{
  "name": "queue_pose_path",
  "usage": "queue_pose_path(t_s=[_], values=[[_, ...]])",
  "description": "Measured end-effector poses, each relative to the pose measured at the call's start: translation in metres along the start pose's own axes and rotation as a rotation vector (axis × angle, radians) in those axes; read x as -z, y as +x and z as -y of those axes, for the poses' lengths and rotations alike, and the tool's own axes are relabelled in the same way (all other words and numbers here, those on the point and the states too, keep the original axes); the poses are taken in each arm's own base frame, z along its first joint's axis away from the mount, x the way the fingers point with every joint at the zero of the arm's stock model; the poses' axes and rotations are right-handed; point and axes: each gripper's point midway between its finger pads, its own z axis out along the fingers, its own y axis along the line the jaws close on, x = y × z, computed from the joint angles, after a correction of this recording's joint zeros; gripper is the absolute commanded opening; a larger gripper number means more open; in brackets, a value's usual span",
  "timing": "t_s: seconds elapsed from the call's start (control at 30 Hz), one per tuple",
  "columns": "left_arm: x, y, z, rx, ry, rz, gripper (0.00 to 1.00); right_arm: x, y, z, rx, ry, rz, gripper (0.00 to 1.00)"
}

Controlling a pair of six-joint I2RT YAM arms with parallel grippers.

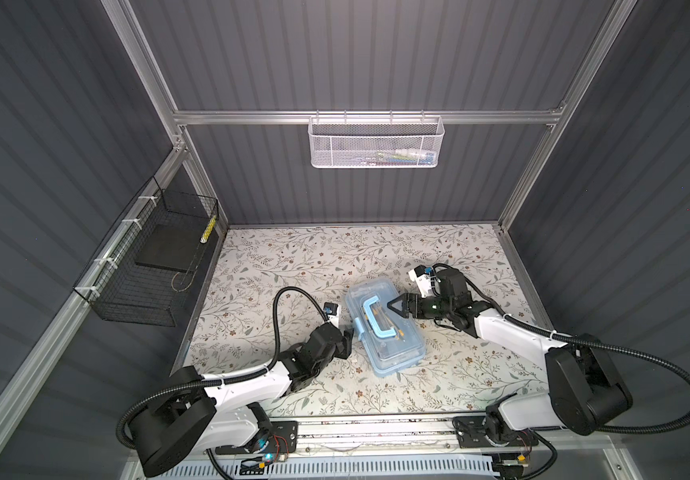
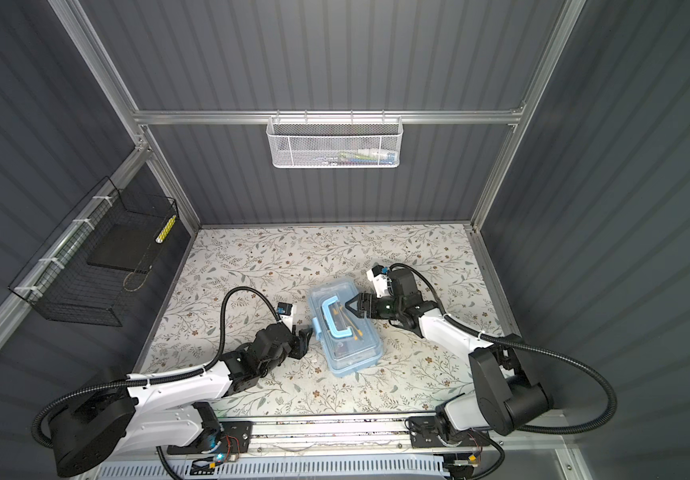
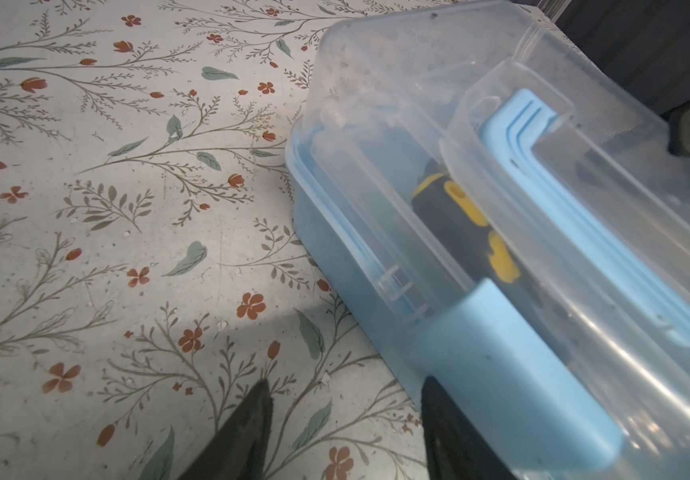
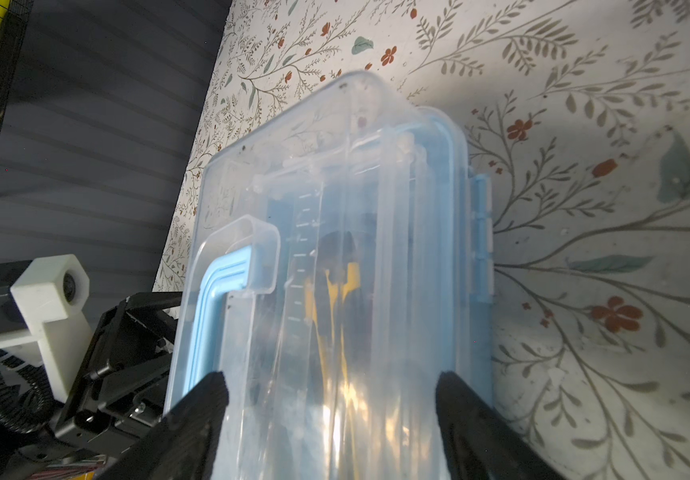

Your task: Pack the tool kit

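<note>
The tool kit [image 1: 393, 353] [image 2: 351, 353] lies slantwise in the middle of the floral table, clear lid down and pale-blue handle [image 1: 376, 316] flat on top. Through the lid I see a black-and-yellow tool [image 3: 459, 216] [image 4: 335, 286]. My left gripper [image 1: 348, 337] [image 3: 347, 390] stands open at the box's left side. One fingertip [image 3: 432, 395] rests against the blue latch [image 3: 501, 353], and only table shows between the jaws. My right gripper [image 1: 391, 306] [image 4: 331, 384] is open wide over the far half of the lid, beside the handle, its tips spread across the clear plastic.
A white mesh basket [image 1: 374, 143] with small items hangs on the back rail. A black wire basket [image 1: 148, 266] on the left wall holds a dark slab and a yellow-marked piece. Ribbed walls close in the table [image 1: 293, 266] on three sides.
</note>
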Motion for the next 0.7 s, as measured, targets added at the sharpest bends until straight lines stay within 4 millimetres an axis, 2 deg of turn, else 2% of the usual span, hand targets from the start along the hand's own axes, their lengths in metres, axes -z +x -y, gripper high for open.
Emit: queue_pose_path(t_s=[0.13,0.37,0.53,0.7], values=[[0.0,0.002,-0.002,0.031,0.002,0.0,0.68,0.0,0.0,0.0,0.0,0.0,0.001,0.81],[0.001,0.008,0.002,0.146,0.062,0.021,0.63,-0.001,-0.001,0.0,0.002,-0.004,0.003,0.81],[0.003,0.008,0.004,0.215,0.093,0.036,0.64,-0.001,-0.001,0.0,0.001,-0.004,0.004,0.81],[0.011,0.001,0.011,0.274,0.152,0.072,0.64,-0.001,-0.001,0.0,0.001,-0.005,0.004,0.81]])
